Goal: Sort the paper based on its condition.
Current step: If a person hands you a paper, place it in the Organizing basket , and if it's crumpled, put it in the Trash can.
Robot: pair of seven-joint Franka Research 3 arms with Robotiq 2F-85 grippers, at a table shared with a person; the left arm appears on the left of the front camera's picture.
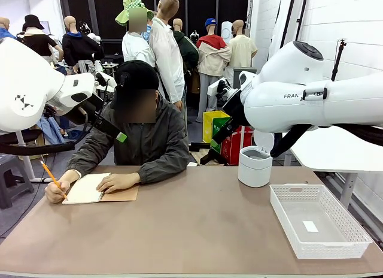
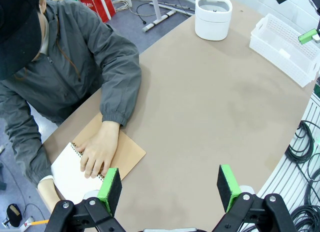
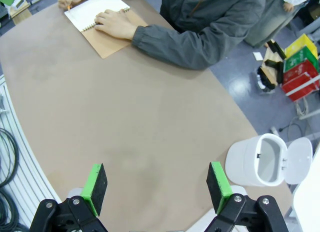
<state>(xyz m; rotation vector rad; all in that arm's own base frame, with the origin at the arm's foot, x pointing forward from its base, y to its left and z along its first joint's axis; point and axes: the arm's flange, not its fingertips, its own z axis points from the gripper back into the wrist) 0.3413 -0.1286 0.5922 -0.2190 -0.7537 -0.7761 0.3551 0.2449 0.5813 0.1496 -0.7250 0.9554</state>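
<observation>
Fingers of the left gripper (image 2: pixel 169 189) stand spread wide, green pads apart with nothing between them, hanging above the bare tabletop just beside the notebook. The right gripper (image 3: pixel 156 187) is likewise spread and holds nothing, above the table near the bin.

One white lidded bin (image 1: pixel 254 165) stands near the far edge on the robot's right. Its lid is flipped open, and the right wrist view shows only bare white wall inside. One white mesh-walled basket (image 1: pixel 335 239) sits at the right of the table, close to the near edge, just beside the bin. One small white slip (image 1: pixel 310 226) lies flat on its floor.

The paper in sight is one white page (image 1: pixel 84 188) of an open spiral-bound notebook (image 1: pixel 122 195) with a brown cover, lying at the far left edge. One of the person's hands (image 1: pixel 118 182) rests flat on it. The other hand (image 1: pixel 55 194) holds one orange pencil (image 1: pixel 51 176) beside the page.

Between notebook, bin and basket, the brown table (image 1: pixel 197 230) is open across its whole middle and along the near edge. Both arms are raised above it at the sides.
</observation>
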